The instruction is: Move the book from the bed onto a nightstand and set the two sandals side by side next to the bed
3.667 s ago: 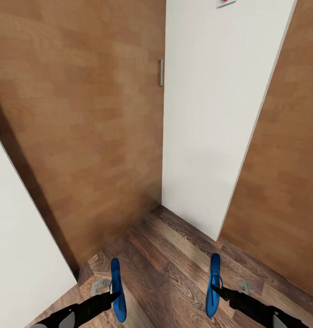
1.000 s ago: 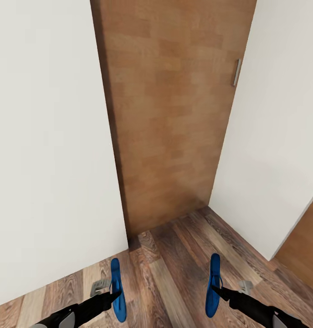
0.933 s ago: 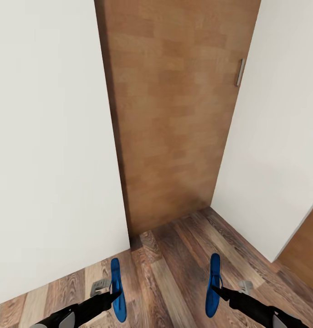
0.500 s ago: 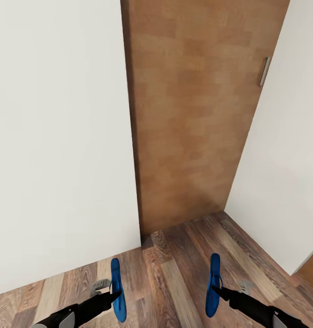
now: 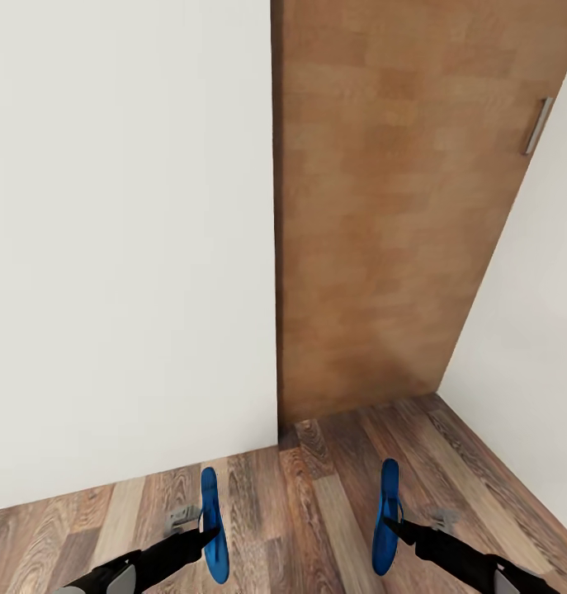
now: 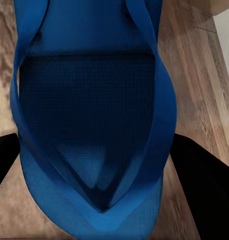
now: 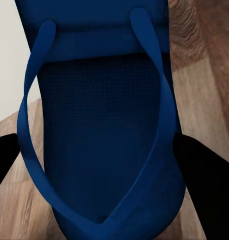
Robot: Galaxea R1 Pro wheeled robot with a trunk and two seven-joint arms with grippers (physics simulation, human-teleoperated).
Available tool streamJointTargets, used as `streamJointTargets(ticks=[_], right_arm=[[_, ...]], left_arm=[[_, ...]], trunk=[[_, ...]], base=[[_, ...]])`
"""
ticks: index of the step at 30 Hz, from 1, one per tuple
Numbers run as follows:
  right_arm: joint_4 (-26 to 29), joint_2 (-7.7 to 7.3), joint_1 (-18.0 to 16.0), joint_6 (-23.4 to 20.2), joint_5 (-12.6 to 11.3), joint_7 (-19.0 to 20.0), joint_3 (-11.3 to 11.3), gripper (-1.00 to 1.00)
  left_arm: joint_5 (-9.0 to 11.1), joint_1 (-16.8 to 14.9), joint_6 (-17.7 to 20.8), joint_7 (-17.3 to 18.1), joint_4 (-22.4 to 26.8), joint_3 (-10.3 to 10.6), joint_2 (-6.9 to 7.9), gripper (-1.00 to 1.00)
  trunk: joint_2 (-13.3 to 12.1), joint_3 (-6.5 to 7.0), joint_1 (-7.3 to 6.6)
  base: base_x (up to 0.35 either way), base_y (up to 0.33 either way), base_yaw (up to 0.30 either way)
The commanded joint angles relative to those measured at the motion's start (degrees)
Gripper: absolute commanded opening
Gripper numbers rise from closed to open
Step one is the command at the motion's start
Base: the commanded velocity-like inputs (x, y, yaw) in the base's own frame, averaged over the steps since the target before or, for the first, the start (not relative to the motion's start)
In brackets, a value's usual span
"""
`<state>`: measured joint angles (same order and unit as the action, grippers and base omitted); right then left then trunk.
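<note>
left gripper (image 5: 207, 532) clamped on left sandal (image 5: 214, 524), right gripper (image 5: 390, 521) clamped on right sandal (image 5: 386, 516), both above wood floor (image 5: 316, 511), facing wooden door (image 5: 390, 214)

A wooden door (image 5: 382, 214) with a metal handle (image 5: 536, 126) stands between white walls (image 5: 126, 247)

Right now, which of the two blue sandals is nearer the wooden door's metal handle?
The bright blue flat sandal in the right claw; the handle is on its side.
</note>
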<state>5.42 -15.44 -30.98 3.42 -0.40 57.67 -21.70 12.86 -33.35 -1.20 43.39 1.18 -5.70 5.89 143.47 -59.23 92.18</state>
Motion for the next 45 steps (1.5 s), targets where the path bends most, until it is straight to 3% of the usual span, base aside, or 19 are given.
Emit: streamJointTargets(ticks=[1,45], right_arm=[[-0.06,-0.03,-0.03,0.35,-0.04,0.11,0.08,-1.00],[-0.06,-0.03,-0.02,0.35,-0.04,0.16,0.08,-1.00]], left_arm=[[-0.29,-0.05,-0.12,0.20,-0.08,-0.45,0.00,-1.00],[-0.29,-0.05,-0.12,0.20,-0.09,-0.45,0.00,-1.00]], trunk=[[0.02,-0.05,-0.01],[0.02,-0.05,-0.01]], base=[[0.000,0.000,0.236],[0.000,0.000,0.237]])
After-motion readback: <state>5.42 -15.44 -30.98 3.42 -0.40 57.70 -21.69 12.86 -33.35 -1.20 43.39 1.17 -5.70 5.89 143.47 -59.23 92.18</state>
